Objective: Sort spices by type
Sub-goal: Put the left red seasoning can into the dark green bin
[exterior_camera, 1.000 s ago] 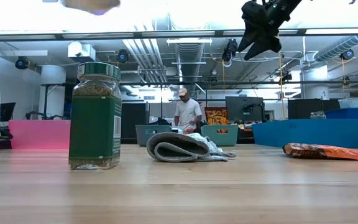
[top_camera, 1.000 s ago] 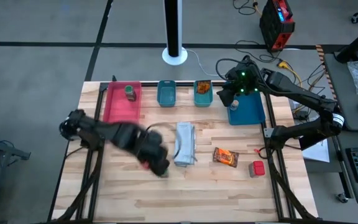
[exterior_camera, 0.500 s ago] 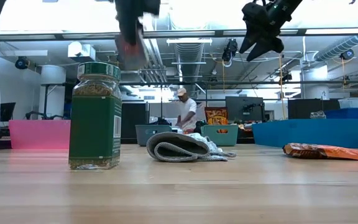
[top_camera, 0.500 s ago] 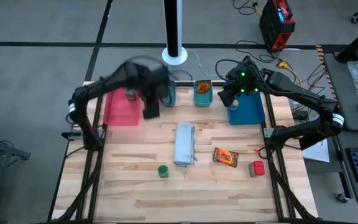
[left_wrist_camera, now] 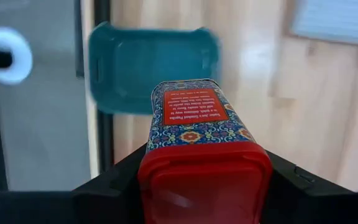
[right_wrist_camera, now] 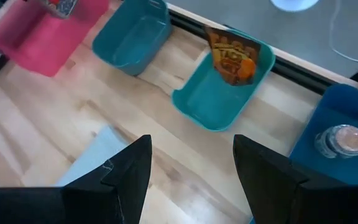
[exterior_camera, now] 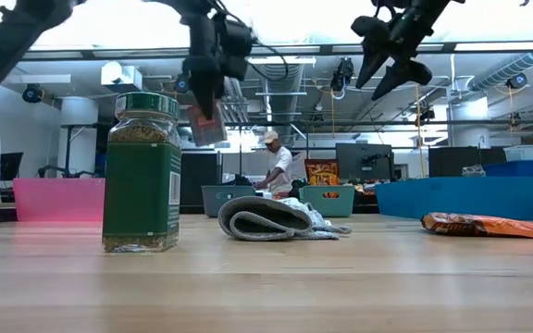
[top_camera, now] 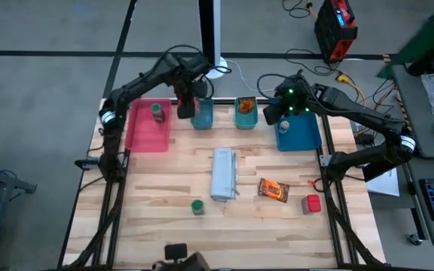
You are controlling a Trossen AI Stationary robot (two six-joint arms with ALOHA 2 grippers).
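A red box [left_wrist_camera: 202,146] is clamped in the left fingers [left_wrist_camera: 129,171] above the empty teal tray [left_wrist_camera: 149,70]; right fingers [right_wrist_camera: 132,163] are spread, empty; two spices remain unsorted on the desk [top_camera: 270,226].

The wooden table [top_camera: 157,226] carries a pink tray [top_camera: 148,128], two teal trays [top_camera: 202,117] [top_camera: 246,119], a blue tray [top_camera: 300,134], a folded grey cloth [top_camera: 224,174], a green-lidded jar [top_camera: 197,206], an orange packet [top_camera: 273,190] and a red box [top_camera: 312,204].

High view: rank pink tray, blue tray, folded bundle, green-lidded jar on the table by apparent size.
1. Pink tray
2. Blue tray: close to the pink one, partly under the right arm, so unsure
3. Folded bundle
4. Green-lidded jar: clearly smallest
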